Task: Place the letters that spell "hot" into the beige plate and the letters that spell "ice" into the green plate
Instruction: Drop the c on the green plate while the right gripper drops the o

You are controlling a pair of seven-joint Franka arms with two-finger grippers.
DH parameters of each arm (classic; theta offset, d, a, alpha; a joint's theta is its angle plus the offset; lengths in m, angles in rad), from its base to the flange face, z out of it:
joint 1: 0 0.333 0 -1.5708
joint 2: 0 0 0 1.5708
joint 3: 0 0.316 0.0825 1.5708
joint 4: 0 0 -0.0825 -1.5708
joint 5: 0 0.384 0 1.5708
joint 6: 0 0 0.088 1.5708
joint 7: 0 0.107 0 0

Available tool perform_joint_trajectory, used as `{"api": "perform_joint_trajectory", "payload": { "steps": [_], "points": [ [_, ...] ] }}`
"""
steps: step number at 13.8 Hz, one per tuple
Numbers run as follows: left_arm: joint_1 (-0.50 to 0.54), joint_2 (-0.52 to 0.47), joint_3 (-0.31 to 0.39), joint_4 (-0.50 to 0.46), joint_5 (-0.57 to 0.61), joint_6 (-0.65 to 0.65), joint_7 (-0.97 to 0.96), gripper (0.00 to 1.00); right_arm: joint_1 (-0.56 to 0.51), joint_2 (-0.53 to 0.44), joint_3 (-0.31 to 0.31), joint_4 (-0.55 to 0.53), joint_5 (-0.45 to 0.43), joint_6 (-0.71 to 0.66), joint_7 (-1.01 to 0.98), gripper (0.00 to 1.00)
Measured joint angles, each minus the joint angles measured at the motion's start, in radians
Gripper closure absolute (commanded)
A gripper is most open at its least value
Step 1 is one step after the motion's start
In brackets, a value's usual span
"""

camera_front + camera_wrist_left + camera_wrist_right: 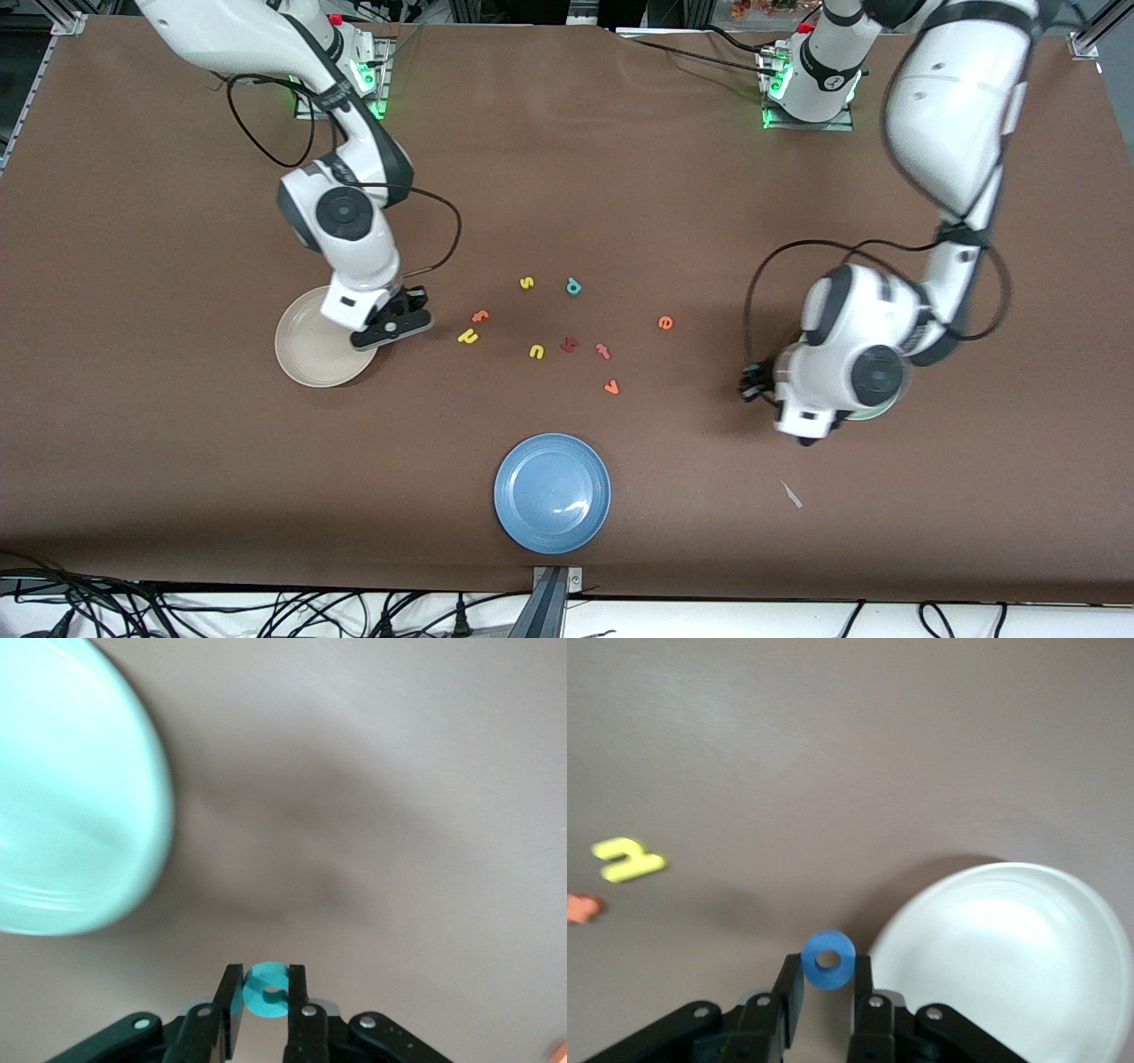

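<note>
My right gripper [828,979] is shut on the blue ring-shaped o [828,960], above the bare table beside the rim of the beige plate [1010,966]. In the front view this gripper [409,312] hangs at the beige plate's [310,359] edge. The yellow h [468,336] and orange letter [480,315] lie close by. My left gripper [264,992] is shut on the teal c [266,989], over the table next to the green plate [62,797]. The orange e [665,322] and the dark red i [569,345] lie on the table.
A blue plate [552,493] sits near the table's front edge. Loose letters in the middle: yellow s [526,283], teal p [573,286], yellow u [536,352], pinkish-red letter [603,351], orange v [611,386]. The left arm's wrist covers most of the green plate [877,412].
</note>
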Motion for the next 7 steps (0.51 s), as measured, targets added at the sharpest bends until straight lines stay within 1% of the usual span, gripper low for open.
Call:
{"api": "perform_joint_trajectory", "payload": {
  "steps": [1,2,3,4,5,6,7],
  "points": [
    [0.039,-0.022,0.004,-0.002,0.006,-0.048,0.071,0.97,-0.026,-0.005,-0.018,-0.001,0.034,-0.002,-0.089,0.82],
    [0.075,-0.033,0.006,-0.007,0.029,-0.071,0.138,0.97,-0.044,-0.005,-0.051,-0.003,0.087,-0.001,-0.188,0.71],
    [0.107,-0.033,0.007,-0.014,0.064,-0.078,0.197,0.97,-0.055,-0.002,-0.084,-0.005,0.157,0.0,-0.285,0.54],
    [0.131,-0.029,0.008,-0.029,0.108,-0.078,0.248,0.95,-0.062,0.002,-0.113,-0.008,0.236,0.001,-0.37,0.4],
    [0.149,-0.017,0.008,-0.043,0.154,-0.076,0.286,0.89,-0.065,0.008,-0.132,-0.011,0.302,0.001,-0.433,0.33],
    [0.16,0.001,0.009,-0.053,0.19,-0.067,0.308,0.82,-0.068,0.015,-0.139,-0.011,0.335,0.002,-0.46,0.28],
    [0.168,0.019,0.009,-0.056,0.207,-0.05,0.317,0.63,-0.067,0.02,-0.139,-0.011,0.348,0.002,-0.464,0.25]
  ]
}}
